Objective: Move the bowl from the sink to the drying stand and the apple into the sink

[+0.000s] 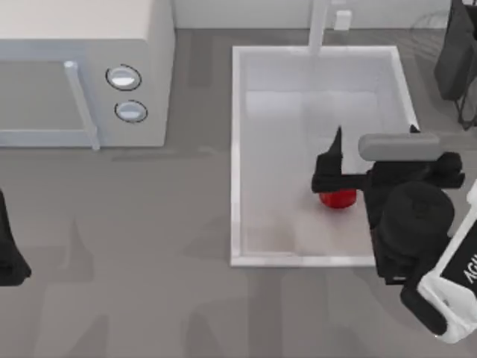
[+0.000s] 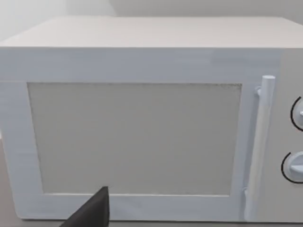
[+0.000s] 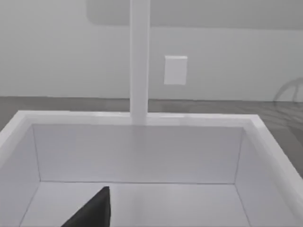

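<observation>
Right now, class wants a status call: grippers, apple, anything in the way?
Right gripper over the sink, just above the apple. Apple inside the sink, near its front right. Left arm parked at table's left edge. Nothing blocking.

Apple [image 1: 337,198] partly hidden under right gripper [image 1: 332,165]; drying stand [image 1: 431,33] faint, cut off at top right; finger state indeterminable.

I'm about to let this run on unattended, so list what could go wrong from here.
1. The right gripper hangs over the apple inside the sink; whether it grips the fruit is hidden, and a roundish apple may roll once freed.
2. Lifting out, the right arm could clip the sink's right rim, which it crosses.
3. The drying stand sits beyond the sink's back right corner, only partly in view.
</observation>
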Motion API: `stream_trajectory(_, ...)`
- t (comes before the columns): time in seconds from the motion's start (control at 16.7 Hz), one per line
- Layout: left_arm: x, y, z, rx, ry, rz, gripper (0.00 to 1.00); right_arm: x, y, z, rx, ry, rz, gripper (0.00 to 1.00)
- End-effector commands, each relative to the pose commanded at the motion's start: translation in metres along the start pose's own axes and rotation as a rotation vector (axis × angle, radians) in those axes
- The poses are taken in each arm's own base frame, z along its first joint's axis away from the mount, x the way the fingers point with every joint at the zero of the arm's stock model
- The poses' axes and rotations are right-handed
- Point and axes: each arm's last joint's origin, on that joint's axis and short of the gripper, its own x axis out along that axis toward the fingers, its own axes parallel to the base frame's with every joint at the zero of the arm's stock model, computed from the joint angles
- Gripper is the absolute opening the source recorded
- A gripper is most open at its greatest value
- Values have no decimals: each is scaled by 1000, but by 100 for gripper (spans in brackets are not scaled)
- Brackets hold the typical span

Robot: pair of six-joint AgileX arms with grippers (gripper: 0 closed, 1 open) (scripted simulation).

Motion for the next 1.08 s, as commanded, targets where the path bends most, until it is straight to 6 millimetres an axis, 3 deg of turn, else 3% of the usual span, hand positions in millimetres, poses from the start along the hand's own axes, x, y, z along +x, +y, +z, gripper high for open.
stream_trajectory(0.3,0,0,0,0,0,0,100,-10,-63,42,-34,92,-40,100)
stream_trajectory(0.6,0,0,0,0,0,0,100,-60,-127,88,-11,109,-65,100)
stream_trajectory(0.78,0,0,0,0,0,0,100,-100,-151,96,5,91,-62,100)
stream_trajectory(1.08,0,0,0,0,0,0,100,-146,-167,84,18,52,-30,100)
